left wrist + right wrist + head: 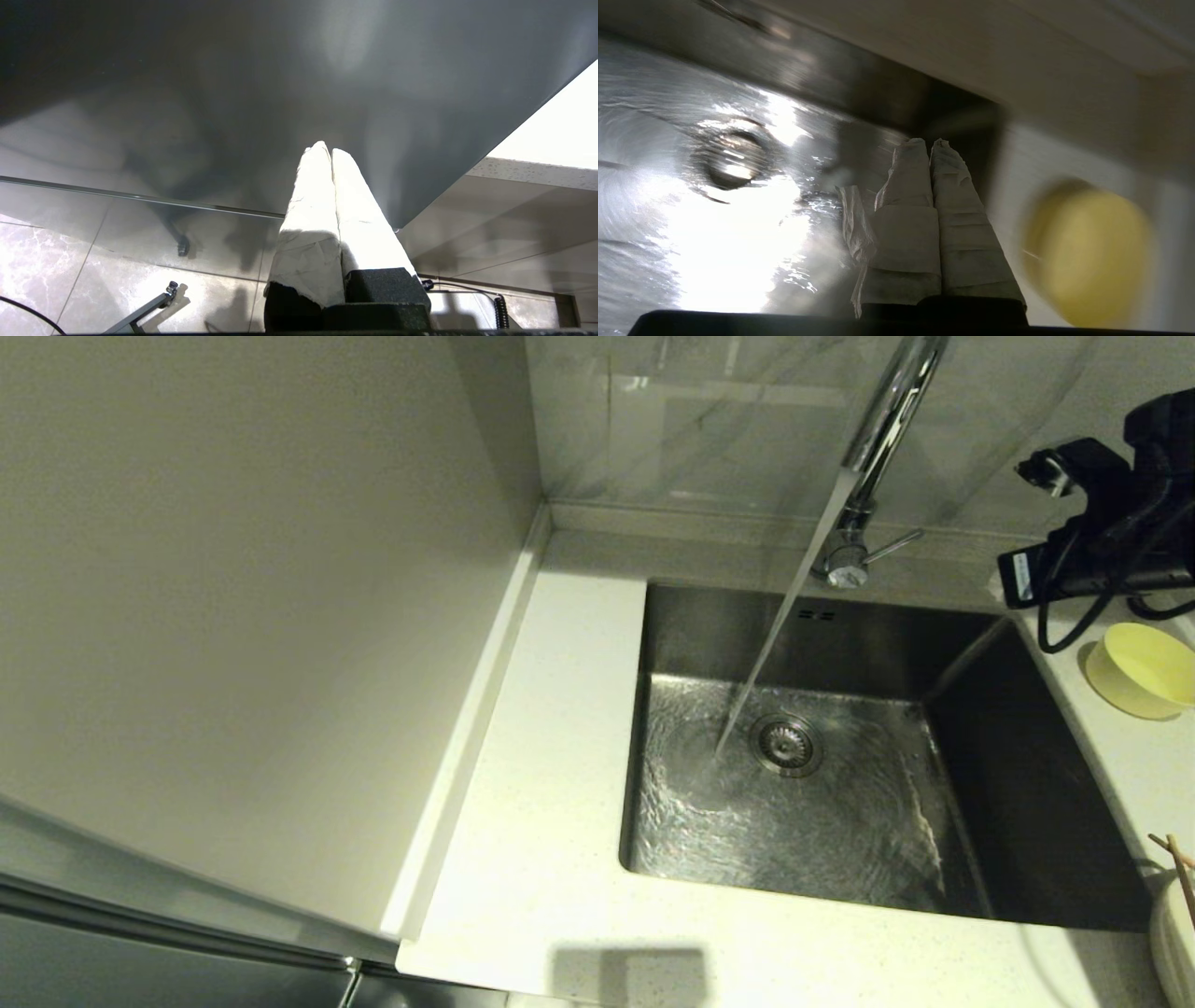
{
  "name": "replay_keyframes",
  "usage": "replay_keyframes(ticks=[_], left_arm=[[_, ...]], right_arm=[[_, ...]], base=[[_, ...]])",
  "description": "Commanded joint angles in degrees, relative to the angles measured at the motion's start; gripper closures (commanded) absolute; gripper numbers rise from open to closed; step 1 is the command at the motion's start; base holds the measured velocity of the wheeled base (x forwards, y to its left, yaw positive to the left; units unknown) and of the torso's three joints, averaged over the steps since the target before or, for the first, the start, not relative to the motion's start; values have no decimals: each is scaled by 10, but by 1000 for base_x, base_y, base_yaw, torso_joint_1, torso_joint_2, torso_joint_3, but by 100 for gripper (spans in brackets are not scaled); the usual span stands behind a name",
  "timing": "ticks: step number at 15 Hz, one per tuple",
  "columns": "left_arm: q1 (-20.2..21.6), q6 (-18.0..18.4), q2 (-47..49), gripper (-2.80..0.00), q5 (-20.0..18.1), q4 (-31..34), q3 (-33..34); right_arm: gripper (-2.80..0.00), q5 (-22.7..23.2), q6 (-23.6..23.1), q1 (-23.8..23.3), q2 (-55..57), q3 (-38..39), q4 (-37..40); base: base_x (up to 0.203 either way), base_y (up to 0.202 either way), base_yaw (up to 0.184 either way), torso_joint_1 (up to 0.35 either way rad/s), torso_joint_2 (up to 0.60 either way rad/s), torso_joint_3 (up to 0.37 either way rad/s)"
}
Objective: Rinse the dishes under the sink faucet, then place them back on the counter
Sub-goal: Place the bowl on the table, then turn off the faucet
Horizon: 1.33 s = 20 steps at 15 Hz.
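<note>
Worktop: off-white speckled stone slab, wrapping around the sink on the left, front and right, with a low raised rim running along its left edge.

Sink: square steel basin set into the worktop, holding a thin sheet of rippling water and no dishes; the round drain strainer is sitting near the middle of its floor.

Sink faucet: chrome spout rising at the sink's back edge, lever sticking out sideways, pouring a slanted stream that is landing just beside the strainer.

Right gripper: hanging above the sink's right rim, padded fingers pressed together and grasping nothing.

Left gripper: parked low beside the cabinet front, fingers likewise clenched and empty.

Plate: cream-white, showing only at the worktop's front right corner, carrying the chopsticks across it.

Bowl: pale yellow, empty, upright on the worktop's right side, just beside the sink.
</note>
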Motion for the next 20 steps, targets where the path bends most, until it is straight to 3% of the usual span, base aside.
replay_keyframes(ticks=[1, 6, 10, 16, 20], left_arm=[[0, 0, -1, 0, 0, 0, 0], [0, 0, -1, 0, 0, 0, 0], [0, 0, -1, 0, 0, 0, 0], [0, 0, -1, 0, 0, 0, 0], [0, 0, -1, 0, 0, 0, 0]], right_arm=[[0, 63, 68, 17, 58, -43, 0], [0, 197, 127, 26, 95, -82, 0], [0, 225, 150, 32, 117, -119, -10], [0, 225, 169, 44, 139, -121, -136], [0, 227, 198, 43, 140, -121, -151]], base=[[0, 0, 0, 0, 0, 0], [0, 0, 0, 0, 0, 0], [0, 0, 0, 0, 0, 0], [0, 0, 0, 0, 0, 0], [0, 0, 0, 0, 0, 0]])
